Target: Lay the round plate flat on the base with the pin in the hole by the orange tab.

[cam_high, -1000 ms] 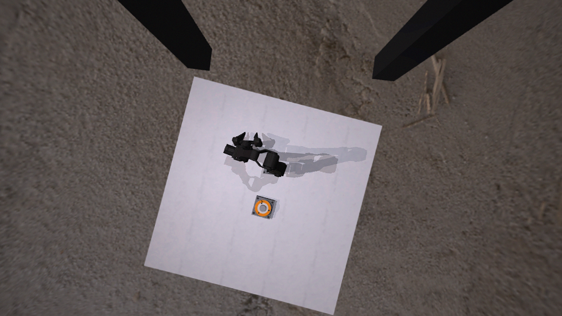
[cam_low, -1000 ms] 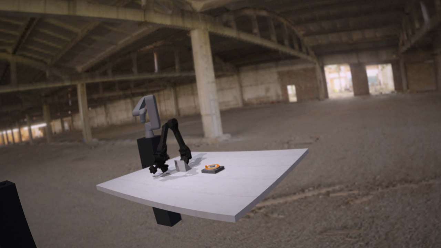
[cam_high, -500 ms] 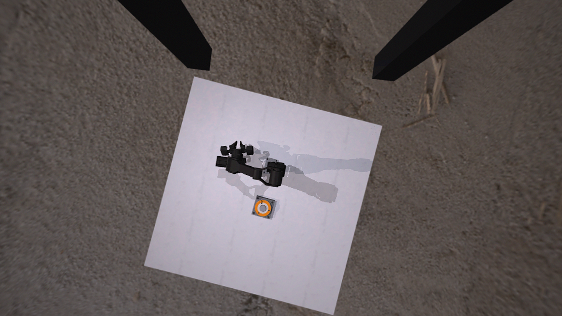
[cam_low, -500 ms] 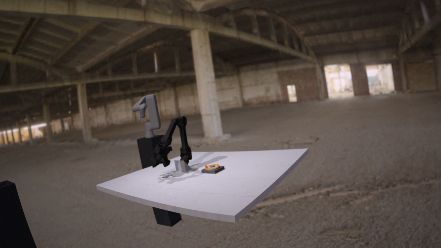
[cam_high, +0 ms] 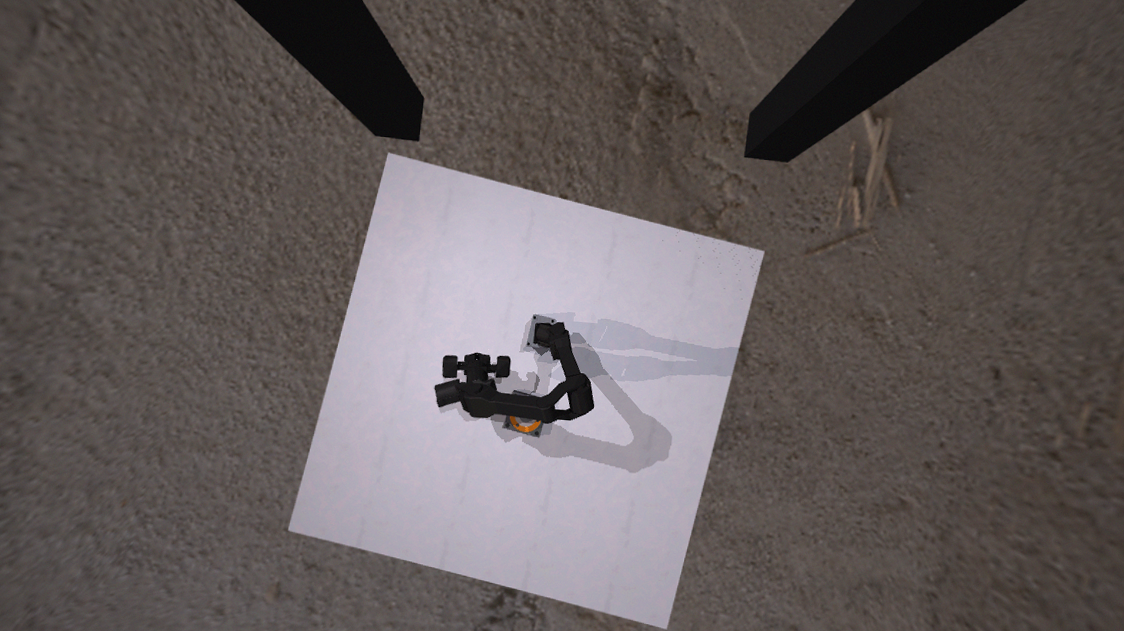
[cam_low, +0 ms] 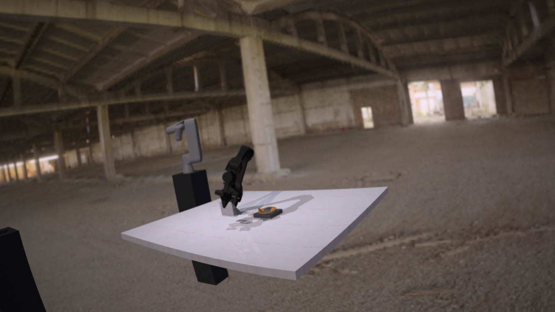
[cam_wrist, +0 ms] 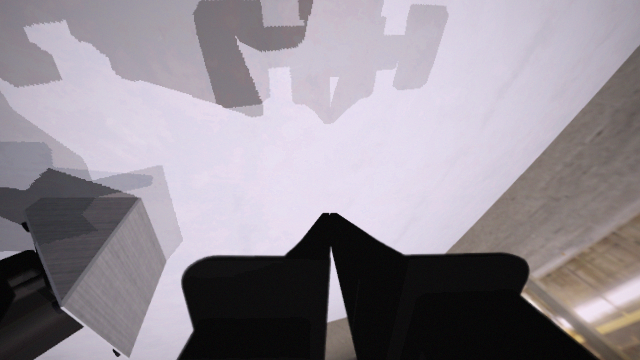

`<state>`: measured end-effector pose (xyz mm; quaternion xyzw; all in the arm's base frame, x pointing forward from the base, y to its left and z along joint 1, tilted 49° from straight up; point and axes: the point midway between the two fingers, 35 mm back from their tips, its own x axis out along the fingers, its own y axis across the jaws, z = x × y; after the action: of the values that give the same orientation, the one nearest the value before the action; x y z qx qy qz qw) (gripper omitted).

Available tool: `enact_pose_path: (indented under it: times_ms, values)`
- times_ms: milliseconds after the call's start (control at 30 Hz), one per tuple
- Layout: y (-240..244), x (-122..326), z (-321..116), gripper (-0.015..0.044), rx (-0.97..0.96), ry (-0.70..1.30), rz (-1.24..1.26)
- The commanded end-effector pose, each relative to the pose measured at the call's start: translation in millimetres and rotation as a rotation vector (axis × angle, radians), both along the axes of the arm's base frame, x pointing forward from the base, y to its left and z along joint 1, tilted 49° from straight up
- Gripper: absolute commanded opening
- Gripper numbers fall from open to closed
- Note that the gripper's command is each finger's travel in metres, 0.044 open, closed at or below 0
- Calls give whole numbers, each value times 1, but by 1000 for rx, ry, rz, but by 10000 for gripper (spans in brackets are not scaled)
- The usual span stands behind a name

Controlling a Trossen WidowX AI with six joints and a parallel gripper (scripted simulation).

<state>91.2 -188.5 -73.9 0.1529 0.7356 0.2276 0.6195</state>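
On the white worktop (cam_high: 410, 481), seen from the top view, the hand (cam_high: 474, 366) sits furthest left, at about nine o'clock from the arm's mount. Its fingers are pressed together with only a hairline between the tips, and nothing is held between them; in the wrist view they point at bare worktop and overlapping shadows. Moving right, the black arm (cam_high: 560, 394) folds across the middle of the worktop, its forearm running over the task piece. Peeking out beneath it at roughly six o'clock is the round plate (cam_high: 523, 426), an orange ring on its dark square base (cam_high: 509, 435), mostly covered by the arm from above. Whether the pin sits in the hole cannot be told. Further right and up, at about one o'clock from the plate, stands the grey mount (cam_high: 537, 334) where the arm is fixed. In the exterior view the plate (cam_low: 266, 209) lies on the base (cam_low: 267, 214) just right of the mount (cam_low: 229, 209), with the arm (cam_low: 234, 174) raised above and apart from it.
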Motion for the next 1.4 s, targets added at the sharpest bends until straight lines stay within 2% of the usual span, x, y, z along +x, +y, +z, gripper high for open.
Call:
enact_pose_path:
  times_ms: [0, 267, 600, 967, 1367]
  values:
    - [23, 61, 38, 0, 79, -83, -140]
    - [74, 136, 104, 0, 277, -131, -336]
    - [75, 137, 104, 0, 280, -131, -339]
    - [109, 143, 74, 0, 282, -132, -339]
    - [114, 140, 77, 0, 282, -131, -339]
